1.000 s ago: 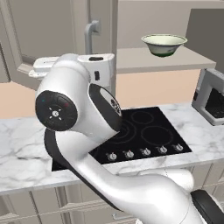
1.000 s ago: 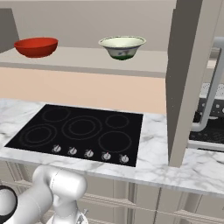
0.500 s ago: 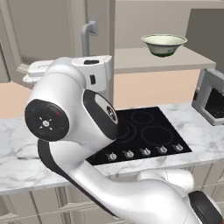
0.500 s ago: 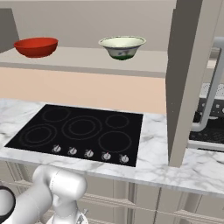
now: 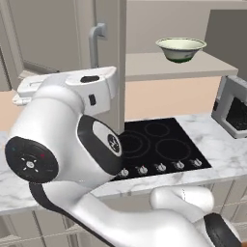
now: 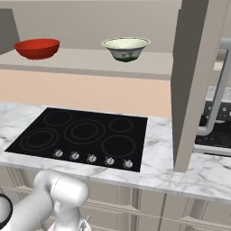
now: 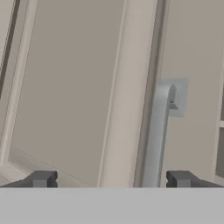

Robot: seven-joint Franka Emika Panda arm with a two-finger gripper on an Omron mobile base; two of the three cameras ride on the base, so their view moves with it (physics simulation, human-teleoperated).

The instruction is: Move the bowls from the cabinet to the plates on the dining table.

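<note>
Your arm's elbow is swinging further left; claw (image 7: 109, 180) is gaping wide, holding nothing, facing the cabinet door's handle (image 7: 156, 140).

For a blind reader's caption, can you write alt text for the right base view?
A red bowl and a cream-green bowl sit apart on an open cabinet shelf above a black cooktop set in a marble counter.

We see 2 bowls upright on the open cabinet (image 6: 198, 81) shelf, well apart: the glossy red bowl (image 6: 37, 48), wide and shallow, and the deeper cream-green bowl (image 6: 126, 48) with its dark green band. A cabinet door (image 7: 78, 87) stands edge-on.
</note>
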